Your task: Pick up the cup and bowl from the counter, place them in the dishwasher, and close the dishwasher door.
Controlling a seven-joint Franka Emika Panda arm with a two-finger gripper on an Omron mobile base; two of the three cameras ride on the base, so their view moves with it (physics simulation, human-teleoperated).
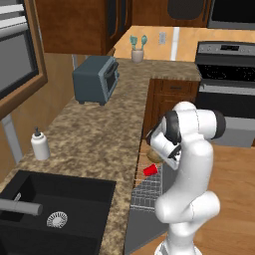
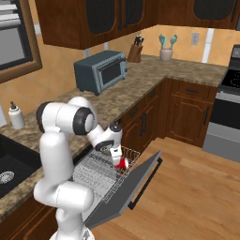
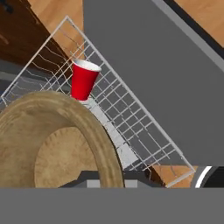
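Observation:
The tan-brown bowl (image 3: pixel 57 140) fills the lower left of the hand view, tilted, with my gripper (image 1: pixel 165 153) shut on its rim; the fingertips are mostly hidden behind it. In the left base view the bowl (image 1: pixel 154 157) hangs just above the dishwasher's white wire rack (image 1: pixel 147 191). The red cup (image 3: pixel 84 81) lies on its side in the rack (image 3: pixel 131 127) a little beyond the bowl; it is also in both base views, as the cup (image 1: pixel 150 170) and the cup (image 2: pixel 122 162). The grey dishwasher door (image 2: pixel 136 183) lies pulled down and open under the rack. The granite counter (image 1: pixel 89 134) runs along the left.
A toaster oven (image 1: pixel 95 78), a white soap bottle (image 1: pixel 40 145) and a utensil holder (image 1: pixel 137 52) stand on the counter. A dark sink (image 1: pixel 55 209) is at the near left. The steel range (image 1: pixel 226 89) is at the far right, with wooden floor (image 2: pixel 197 187) beside the open door.

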